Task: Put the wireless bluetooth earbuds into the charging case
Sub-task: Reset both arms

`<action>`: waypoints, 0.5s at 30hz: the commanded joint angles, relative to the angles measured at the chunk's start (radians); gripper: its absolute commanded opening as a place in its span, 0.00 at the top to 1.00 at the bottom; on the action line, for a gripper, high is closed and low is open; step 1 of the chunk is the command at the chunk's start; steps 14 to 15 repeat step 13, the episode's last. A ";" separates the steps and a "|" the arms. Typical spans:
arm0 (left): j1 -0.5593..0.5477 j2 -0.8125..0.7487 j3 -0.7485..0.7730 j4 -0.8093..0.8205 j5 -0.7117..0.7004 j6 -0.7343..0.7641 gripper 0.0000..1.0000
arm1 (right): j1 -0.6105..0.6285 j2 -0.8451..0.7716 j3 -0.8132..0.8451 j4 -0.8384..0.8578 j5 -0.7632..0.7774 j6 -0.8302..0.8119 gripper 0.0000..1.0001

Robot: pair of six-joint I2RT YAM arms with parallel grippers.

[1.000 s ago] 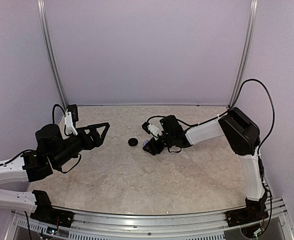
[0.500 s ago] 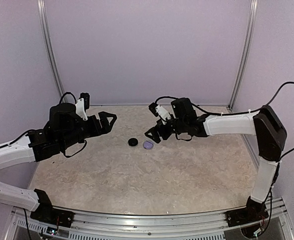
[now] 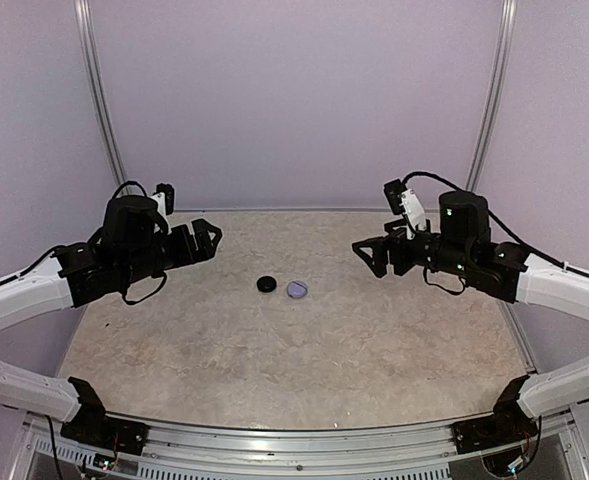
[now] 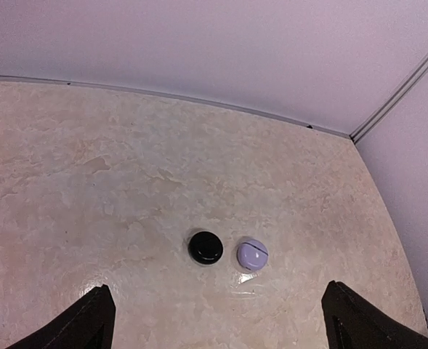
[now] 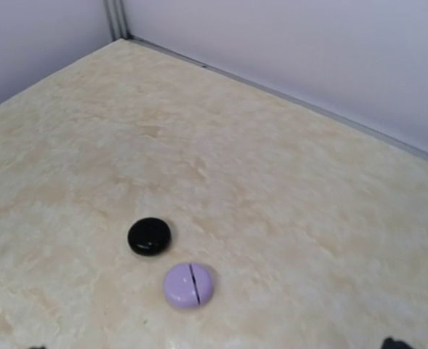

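Note:
The charging case [image 3: 297,289] is a small round lavender puck lying shut on the table, a thin dark seam across its top [image 5: 189,284]. It also shows in the left wrist view [image 4: 252,254]. The earbuds are out of view. My left gripper [image 3: 206,240] hangs open above the table's left side, well clear of the case, its dark fingertips [image 4: 90,323] at the frame's bottom corners. My right gripper [image 3: 370,257] hangs open to the right of the case, raised and apart from it, with nothing between its fingers.
A black round disc [image 3: 266,285] lies just left of the case, a small gap between them [image 4: 206,248] [image 5: 150,236]. The marbled beige table [image 3: 304,360] is walled by pale panels at the back and sides.
My right gripper opened, left the shut case lying on the table, and drew back up and to the right. My left arm shifted slightly.

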 commanded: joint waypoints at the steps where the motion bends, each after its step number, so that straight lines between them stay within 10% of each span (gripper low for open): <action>1: 0.004 -0.023 -0.096 0.032 -0.004 -0.043 0.01 | -0.006 -0.120 -0.111 -0.027 0.099 0.114 0.00; 15: -0.011 -0.076 -0.239 0.077 -0.026 -0.137 0.01 | -0.007 -0.330 -0.420 0.126 0.235 0.303 0.01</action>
